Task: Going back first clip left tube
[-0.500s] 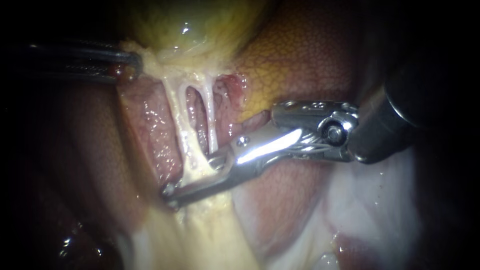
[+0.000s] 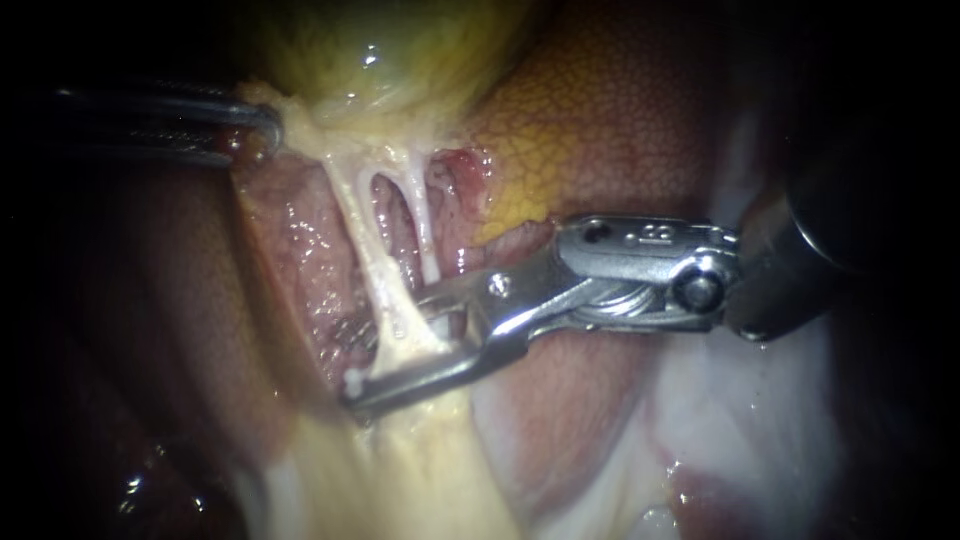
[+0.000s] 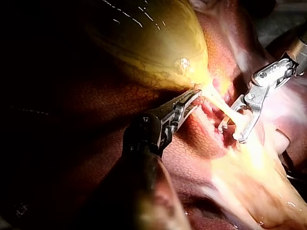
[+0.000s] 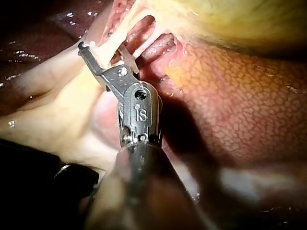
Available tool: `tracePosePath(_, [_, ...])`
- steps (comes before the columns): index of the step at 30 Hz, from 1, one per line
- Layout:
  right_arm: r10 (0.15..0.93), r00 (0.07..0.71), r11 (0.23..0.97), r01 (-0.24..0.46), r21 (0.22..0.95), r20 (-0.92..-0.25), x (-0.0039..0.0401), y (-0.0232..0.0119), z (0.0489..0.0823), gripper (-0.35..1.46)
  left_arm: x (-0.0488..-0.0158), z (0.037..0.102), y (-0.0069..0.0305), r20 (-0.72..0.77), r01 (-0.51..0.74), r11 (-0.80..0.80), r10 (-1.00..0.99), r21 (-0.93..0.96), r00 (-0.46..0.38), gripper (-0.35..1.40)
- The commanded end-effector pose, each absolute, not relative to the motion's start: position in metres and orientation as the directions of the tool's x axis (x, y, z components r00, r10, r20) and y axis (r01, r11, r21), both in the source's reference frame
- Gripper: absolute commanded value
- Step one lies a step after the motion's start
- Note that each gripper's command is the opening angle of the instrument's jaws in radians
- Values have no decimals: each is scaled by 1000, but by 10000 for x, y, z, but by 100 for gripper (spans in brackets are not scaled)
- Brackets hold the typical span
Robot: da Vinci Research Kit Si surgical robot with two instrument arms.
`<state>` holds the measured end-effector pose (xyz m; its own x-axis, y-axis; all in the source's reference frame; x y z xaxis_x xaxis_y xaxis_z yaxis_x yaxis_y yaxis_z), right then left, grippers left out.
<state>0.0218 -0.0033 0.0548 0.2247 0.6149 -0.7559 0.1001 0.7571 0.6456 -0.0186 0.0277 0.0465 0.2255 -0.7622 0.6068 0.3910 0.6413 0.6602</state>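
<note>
The main risk is a snag. The right instrument [image 2: 352,362] has its jaws apart with a clear gap, and the left tube [image 2: 370,255] runs down between them where it widens into the pale tissue below. If the instrument backs out to the right at an angle, a jaw edge could hook the thin, taut strand and tear it. It could also drag off a clip, though I cannot make out a clip on the tube.

The right tube [image 2: 422,230] ends just beside the upper jaw, so a small drift farther in could catch it too. The left instrument [image 2: 262,128] is clamped on the gallbladder neck [image 2: 300,125] at the upper left and holds both tubes stretched. A slip or a harder pull there would shift the tube against the open jaws.

The left tube lies left of the right tube, slanting from the gallbladder [image 2: 380,60] down toward the near side, with the liver [image 2: 600,130] to the right.
</note>
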Motion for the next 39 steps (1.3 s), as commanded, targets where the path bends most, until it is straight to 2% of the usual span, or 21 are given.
tracePosePath(1, [598,222,774,90,627,-770,218,-34,546,45,-186,465,277,607,393,641,-762,659,225,-35])
tracePosePath(5, [491,217,857,52,512,-844,209,-41,540,49,-185,465,277,607,393,641,-762,659,225,-35])
tracePosePath(8, [442,223,889,22,458,-869,199,-48,534,50,-185,465,277,607,393,641,-762,659,225,-35])
tracePosePath(15, [377,238,923,-20,384,-895,171,-62,521,50,-184,465,276,607,392,641,-762,659,225,-35])
tracePosePath(23, [336,241,939,-8,344,-910,149,-70,510,50,-183,465,276,607,392,641,-762,659,225,-35])
tracePosePath(33, [309,269,950,-40,310,-912,114,-66,487,50,-182,465,276,607,392,642,-762,659,226,-35])
tracePosePath(39, [303,362,949,-36,312,-882,95,-54,472,48,-183,465,276,607,392,642,-762,659,226,-35])
